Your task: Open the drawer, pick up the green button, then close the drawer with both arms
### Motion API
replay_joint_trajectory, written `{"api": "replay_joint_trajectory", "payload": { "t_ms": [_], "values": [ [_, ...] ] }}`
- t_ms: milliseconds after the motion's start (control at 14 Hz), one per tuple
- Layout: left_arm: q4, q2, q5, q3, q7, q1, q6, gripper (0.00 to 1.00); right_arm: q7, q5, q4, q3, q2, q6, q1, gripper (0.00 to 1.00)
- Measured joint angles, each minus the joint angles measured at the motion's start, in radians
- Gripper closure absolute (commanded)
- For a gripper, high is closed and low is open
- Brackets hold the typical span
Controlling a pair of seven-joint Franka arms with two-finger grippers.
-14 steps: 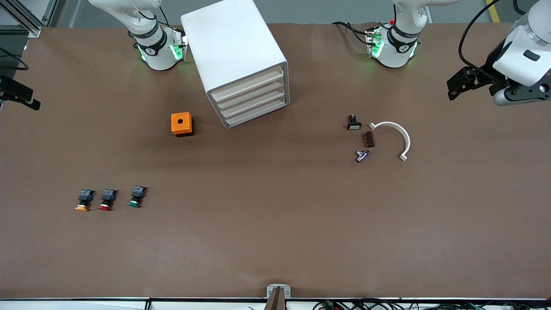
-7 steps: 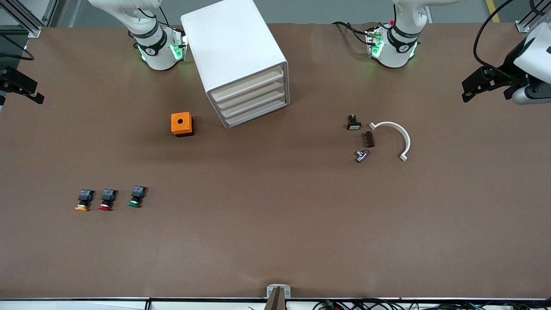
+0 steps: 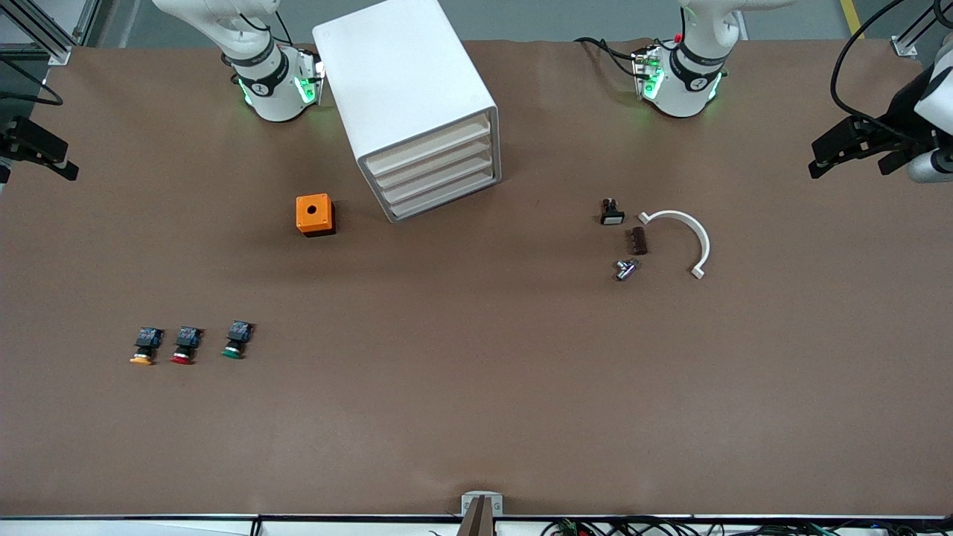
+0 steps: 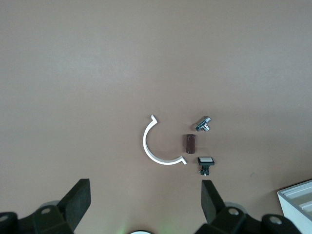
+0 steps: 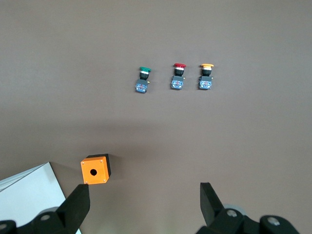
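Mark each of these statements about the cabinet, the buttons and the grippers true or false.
1. All the cabinet drawers are shut. True.
2. The green button lies inside the lowest drawer. False: it lies on the table, beside the red button.
3. The left gripper is open. True.
4. The right gripper holds the orange box. False: it is open and holds nothing.
5. The white arc piece touches the cabinet. False: they lie apart.

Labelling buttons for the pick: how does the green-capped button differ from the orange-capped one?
The green button has a green cap; the orange button has an orange one. The green one lies nearest the cabinet end of the row, the orange one at the outer end, the red button between them. Both share dark bodies with blue, lying on the table, caps toward the front camera.
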Motion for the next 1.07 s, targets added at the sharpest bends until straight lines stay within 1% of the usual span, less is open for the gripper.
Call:
{"api": "replay_joint_trajectory", "payload": {
  "t_ms": [285, 569, 783, 925, 1068],
  "values": [
    [0.0, 0.008, 0.015, -0.001, -0.001, -0.002, -0.007, 0.0, -0.001, 0.0, -0.005, -0.002, 0.0, -0.019, -0.001, 0.0],
    [0.007, 0.011, 0.083, -0.055, -0.002, -0.018, -0.005, 0.0, -0.001, 0.0, -0.011, -0.003, 0.0, -0.031, -0.001, 0.0],
    [0.01, 0.011, 0.065, -0.055, -0.002, -0.01, 0.011, 0.0, 0.006, 0.0, -0.013, -0.004, 0.0, -0.031, -0.001, 0.0],
    [0.01, 0.014, 0.023, -0.05, -0.001, 0.018, 0.016, 0.0, 0.018, 0.001, -0.013, -0.005, 0.0, -0.031, -0.001, 0.0],
    [0.01, 0.016, 0.012, -0.048, 0.001, 0.041, 0.018, 0.0, 0.024, 0.002, -0.013, -0.005, 0.0, -0.032, -0.001, 0.0]
  ]
}}
